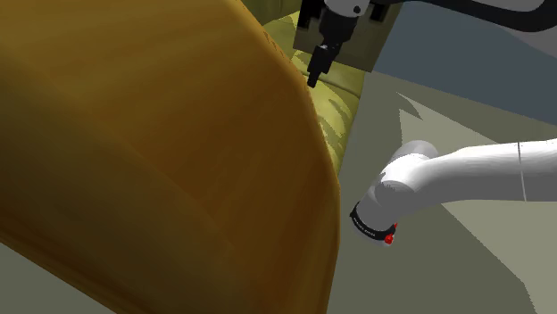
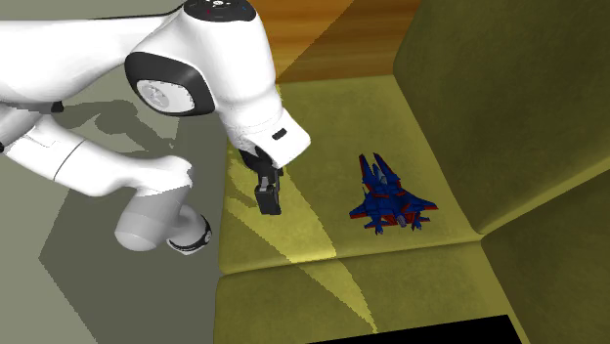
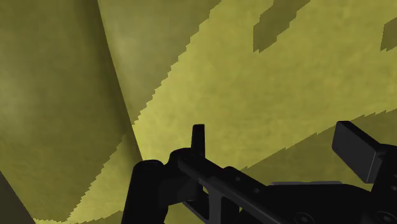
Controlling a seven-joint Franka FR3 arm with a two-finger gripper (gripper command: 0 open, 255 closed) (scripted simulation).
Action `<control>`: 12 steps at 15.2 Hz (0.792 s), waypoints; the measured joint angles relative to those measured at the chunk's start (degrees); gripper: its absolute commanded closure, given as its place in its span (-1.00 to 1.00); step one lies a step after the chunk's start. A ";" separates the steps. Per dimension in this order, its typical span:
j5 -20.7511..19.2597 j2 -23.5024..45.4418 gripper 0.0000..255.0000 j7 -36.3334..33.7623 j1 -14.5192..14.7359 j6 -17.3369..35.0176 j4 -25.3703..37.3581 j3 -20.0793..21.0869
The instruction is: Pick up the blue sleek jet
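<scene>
A blue jet [image 2: 389,195] with red trim lies flat on the olive sofa seat [image 2: 323,254], close to the backrest. My black gripper [image 2: 269,195] hangs over the seat's outer edge, to the left of the jet in the second exterior view and well apart from it. In the shoulder view the gripper [image 1: 314,71] points down just past the sofa's big rounded arm. The wrist view has the gripper [image 3: 277,143] open, its fingers [image 3: 355,147] spread with only seat fabric between them.
The sofa's bulky brown-gold arm [image 1: 161,161] blocks much of the shoulder view. The backrest [image 2: 508,88] rises behind the jet. Grey floor [image 1: 446,268] lies beside the sofa. A black area [image 2: 440,332] sits at the second exterior view's lower edge.
</scene>
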State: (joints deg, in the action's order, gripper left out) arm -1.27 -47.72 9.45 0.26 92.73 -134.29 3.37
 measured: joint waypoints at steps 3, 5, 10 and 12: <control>-0.80 2.22 -1.00 1.28 0.06 1.41 1.51 -0.32; -1.97 5.65 -1.00 3.17 0.12 3.52 3.95 -0.78; -4.40 14.55 -1.00 7.41 0.60 8.74 10.65 -1.20; -5.33 17.98 -1.00 9.30 0.75 10.35 13.74 -1.43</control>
State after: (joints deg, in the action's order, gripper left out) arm -6.60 -29.74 18.74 1.01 103.08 -120.55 1.94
